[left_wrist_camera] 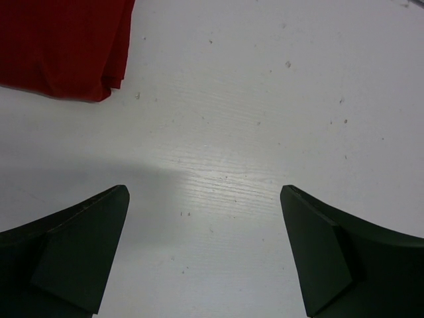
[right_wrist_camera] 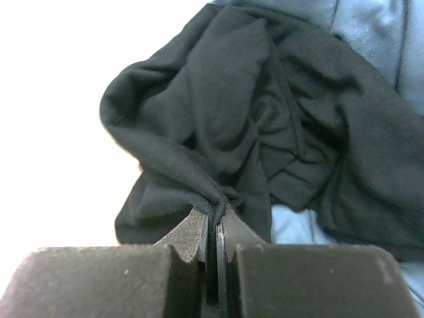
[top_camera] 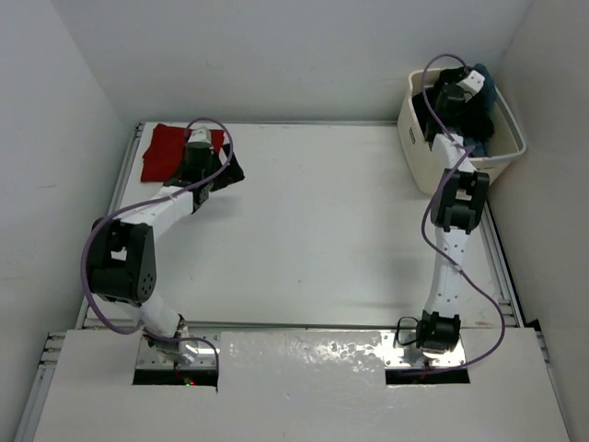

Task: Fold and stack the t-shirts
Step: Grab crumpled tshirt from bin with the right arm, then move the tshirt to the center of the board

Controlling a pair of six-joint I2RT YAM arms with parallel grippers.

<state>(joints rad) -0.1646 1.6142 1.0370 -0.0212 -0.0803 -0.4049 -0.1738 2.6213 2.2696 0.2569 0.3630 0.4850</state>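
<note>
If lifted now: thin black t-shirt (right_wrist_camera: 265,132) fold clamped in right gripper (right_wrist_camera: 217,215) may slip.
Idle left gripper (left_wrist_camera: 205,192): fingers apart.

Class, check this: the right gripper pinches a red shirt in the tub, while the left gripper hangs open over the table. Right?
Wrong colour: the right wrist view shows the right gripper pinching a black shirt, not red. The rest holds.

folded shirt (top_camera: 166,152) far left on table (top_camera: 322,239); crumpled shirts (top_camera: 483,103) in tub (top_camera: 419,157), far right corner
</note>
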